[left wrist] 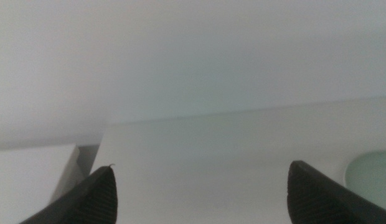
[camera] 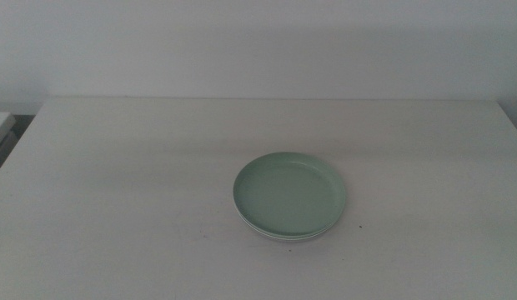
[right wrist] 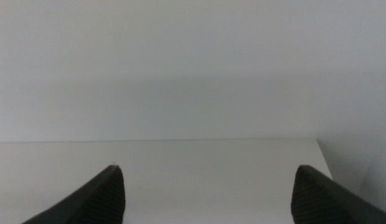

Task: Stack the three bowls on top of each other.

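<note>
The mint green bowl sits on top of a stack in the middle of the white table, a little right of centre. A pale rim of another bowl peeks out beneath it; the bowls underneath are otherwise hidden. Neither arm appears in the middle view. My left gripper is open, jaws wide apart with nothing between them, and an edge of the green bowl shows beside one jaw. My right gripper is open too, facing the bare table and the wall.
A white wall runs behind the table's far edge. A small pale object lies beyond the table's left edge. The table's right corner shows in the right wrist view.
</note>
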Action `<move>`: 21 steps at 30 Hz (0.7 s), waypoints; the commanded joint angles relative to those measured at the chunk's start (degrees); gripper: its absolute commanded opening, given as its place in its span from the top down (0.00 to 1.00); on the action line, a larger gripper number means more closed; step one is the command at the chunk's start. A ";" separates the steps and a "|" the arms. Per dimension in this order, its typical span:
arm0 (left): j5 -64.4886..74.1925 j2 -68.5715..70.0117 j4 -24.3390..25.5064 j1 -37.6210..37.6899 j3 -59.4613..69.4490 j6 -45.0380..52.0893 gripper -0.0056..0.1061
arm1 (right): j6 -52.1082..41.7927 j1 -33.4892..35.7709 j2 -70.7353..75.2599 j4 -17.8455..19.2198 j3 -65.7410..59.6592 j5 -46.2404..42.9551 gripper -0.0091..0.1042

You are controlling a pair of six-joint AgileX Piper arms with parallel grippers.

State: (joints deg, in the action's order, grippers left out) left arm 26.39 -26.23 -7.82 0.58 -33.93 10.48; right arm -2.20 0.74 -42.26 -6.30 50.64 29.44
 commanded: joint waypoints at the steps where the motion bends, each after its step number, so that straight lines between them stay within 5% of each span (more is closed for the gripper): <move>1: -2.19 3.38 -0.72 0.00 4.71 0.16 0.11 | -0.44 -0.16 0.21 -0.07 -0.28 -0.61 0.31; 5: -3.44 11.09 -0.83 0.00 13.04 0.16 0.11 | -0.44 -0.16 6.40 -2.76 -8.57 -3.82 0.31; 10: -5.23 23.87 -0.83 0.00 25.28 0.16 0.11 | -0.44 -0.26 26.16 1.31 -28.82 -5.51 0.31; 15: -7.14 26.23 -2.08 0.00 30.53 0.16 0.11 | -0.44 -0.26 41.41 0.82 -41.37 -5.27 0.31; 21: -12.94 26.23 -4.36 0.00 33.93 1.33 0.11 | -0.32 -0.26 42.26 1.26 -46.42 -9.89 0.31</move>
State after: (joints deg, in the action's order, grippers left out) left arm 15.75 -0.20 -11.18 0.58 -0.39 11.12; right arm -2.20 0.63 -0.26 -5.45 5.00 22.46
